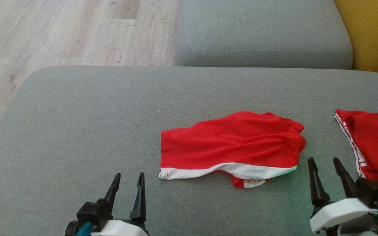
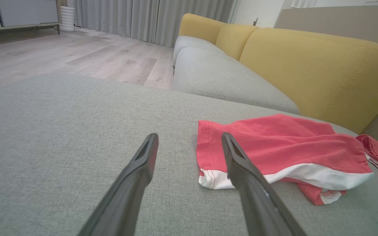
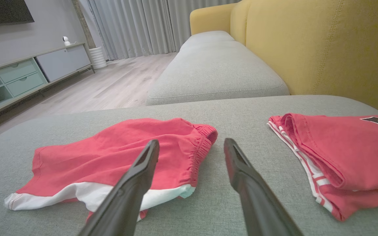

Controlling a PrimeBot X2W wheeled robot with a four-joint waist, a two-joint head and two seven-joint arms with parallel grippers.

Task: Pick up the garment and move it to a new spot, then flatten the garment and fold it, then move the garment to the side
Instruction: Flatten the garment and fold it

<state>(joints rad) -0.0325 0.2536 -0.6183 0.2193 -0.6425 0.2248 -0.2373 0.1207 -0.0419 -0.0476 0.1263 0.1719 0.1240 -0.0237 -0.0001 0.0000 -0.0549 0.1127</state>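
Both claws sit low at the near edge of the seat. The left gripper (image 1: pixel 130 174) has its two dark fingers parted wide with nothing between them. The right gripper (image 1: pixel 324 160) is spread just as wide and also grips nothing. Just beyond them, in the span between the two, lie the red fabric shorts with a white band along the near edge (image 1: pixel 231 144). They are spread mostly flat but rumpled, with the gathered elastic waistband at the robot's right and the leg opening at its left. A small red-and-white scrap pokes out from under the near edge. The left gripper is near the shorts' left corner and the right gripper is just off the waistband end, and neither touches the cloth. To the robot's right of the shorts, with bare cushion between, rests a folded red garment with white stripes along its edge (image 1: pixel 376 144). The right wrist view shows a dark print on top of it. Both pieces lie on a broad grey woven cushion (image 1: pixel 77 131). Behind it is a second grey seat cushion (image 1: pixel 261 29) against a mustard-yellow backrest (image 1: pixel 372 32). A pale wood plank floor (image 1: pixel 61 32) runs off to the robot's left toward grey curtains (image 2: pixel 136 16) and a low cabinet with pale green drawers (image 3: pixel 18 75).
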